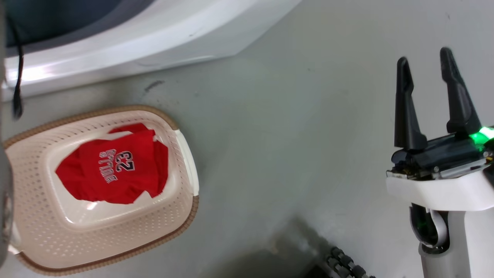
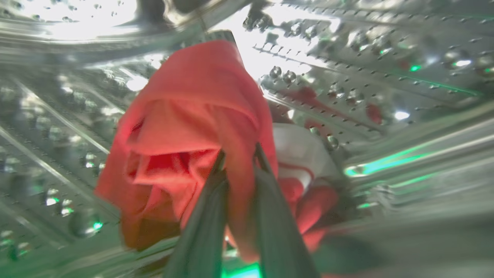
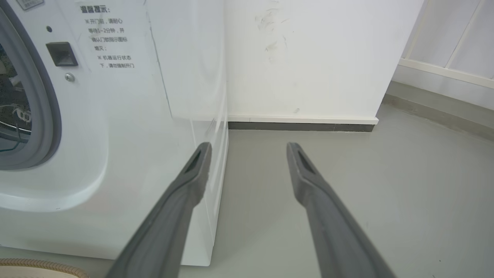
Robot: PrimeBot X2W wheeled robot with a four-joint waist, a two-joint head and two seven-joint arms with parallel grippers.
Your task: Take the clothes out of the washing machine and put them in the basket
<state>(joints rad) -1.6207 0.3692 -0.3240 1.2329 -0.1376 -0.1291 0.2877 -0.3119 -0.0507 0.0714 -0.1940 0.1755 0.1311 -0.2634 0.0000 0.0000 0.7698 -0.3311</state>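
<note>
1. Washing machine: its white front takes up the left half of the right wrist view, with the grey door seal at the left edge. The machine's perforated steel drum shows across the left wrist view.
2. Floor: grey, bare through the centre of the head view.
3. Basket: cream with a brown rim, on the floor at the lower left of the head view, near the machine.
4. Jersey: red with white lettering and 23, lying on the basket's bottom.
5. Second red garment: bunched inside the drum, centre of the left wrist view, with a white part at its right.
6. Right hand: fingers spread, nothing between them, at the right of the head view, well apart from the basket.
7. Left hand: fingers nearly together, pinching a fold of the second red garment.
</note>
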